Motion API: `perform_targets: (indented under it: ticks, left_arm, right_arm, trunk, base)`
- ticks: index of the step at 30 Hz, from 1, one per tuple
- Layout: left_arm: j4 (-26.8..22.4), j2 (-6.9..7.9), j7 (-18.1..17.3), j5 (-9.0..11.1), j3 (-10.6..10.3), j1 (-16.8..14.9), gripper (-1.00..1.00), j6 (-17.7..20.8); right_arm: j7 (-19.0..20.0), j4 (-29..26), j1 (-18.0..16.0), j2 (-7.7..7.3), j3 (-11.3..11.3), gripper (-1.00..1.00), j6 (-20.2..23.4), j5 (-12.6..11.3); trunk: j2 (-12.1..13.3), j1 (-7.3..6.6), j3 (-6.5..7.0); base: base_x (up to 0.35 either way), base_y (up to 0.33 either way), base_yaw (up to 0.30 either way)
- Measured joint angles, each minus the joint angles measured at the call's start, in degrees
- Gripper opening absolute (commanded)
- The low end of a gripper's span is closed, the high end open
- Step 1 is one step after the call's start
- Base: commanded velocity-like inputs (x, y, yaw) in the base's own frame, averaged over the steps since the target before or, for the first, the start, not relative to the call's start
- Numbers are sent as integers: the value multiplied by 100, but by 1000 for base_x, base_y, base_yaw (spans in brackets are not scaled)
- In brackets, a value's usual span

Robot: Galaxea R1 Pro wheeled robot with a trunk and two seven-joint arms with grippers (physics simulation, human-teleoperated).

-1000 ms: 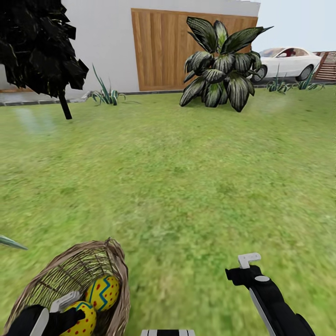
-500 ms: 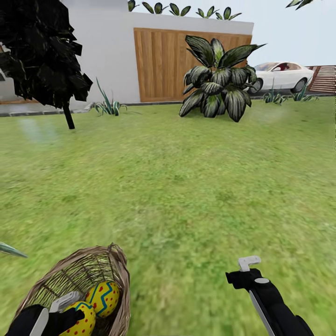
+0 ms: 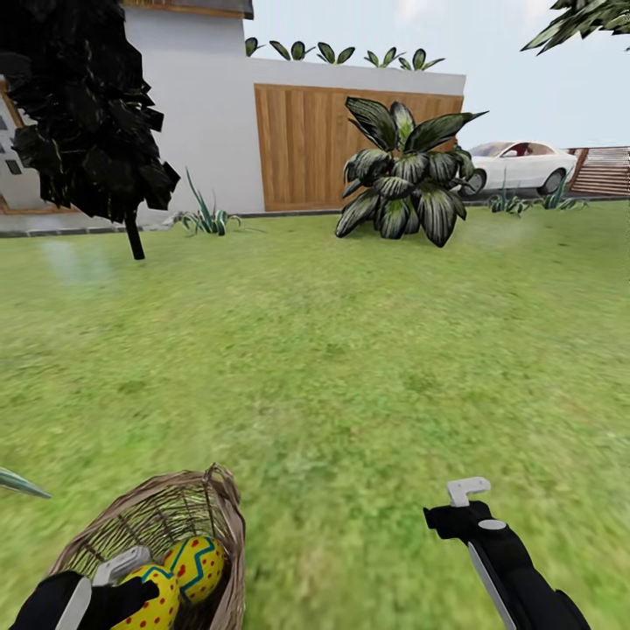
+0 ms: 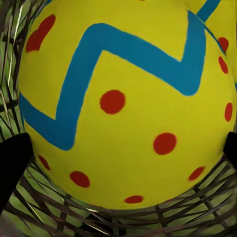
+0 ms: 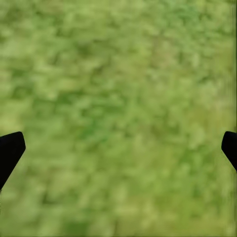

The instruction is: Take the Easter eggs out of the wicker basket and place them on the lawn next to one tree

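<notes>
Left hand holds an egg in the wicker basket as before; right hand stays wide.

Green grass all over, a bit patchy, wide and flat. Far back, a white wall with a big wooden gate made of upright planks. Little leafy plants in a row along the top of the wall. In front of the gate, a big bush with wide striped leaves. To the left, a dark tree on a thin trunk, and a small spiky plant near it. Off to the right, a white car beside a slatted fence. Pale blue sky above, bright daylight.
</notes>
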Motion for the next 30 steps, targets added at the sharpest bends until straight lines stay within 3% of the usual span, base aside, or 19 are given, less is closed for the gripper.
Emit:
perform_targets:
  ticks: [7, 30]
  left_arm:
    - [0, 0, -4, 12, 0, 0, -100, 3]
    - [-53, 0, -8, 21, 9, 0, -100, 12]
  right_arm:
    - [-3, 35, -1, 1, 5, 100, 1, 4]
    - [5, 124, -2, 18, 17, 100, 1, 14]
  trunk:
    - [10, -15, 155]
    - [40, -77, 665]
  base:
    - [-131, 0, 0]
    - [-8, 0, 0]
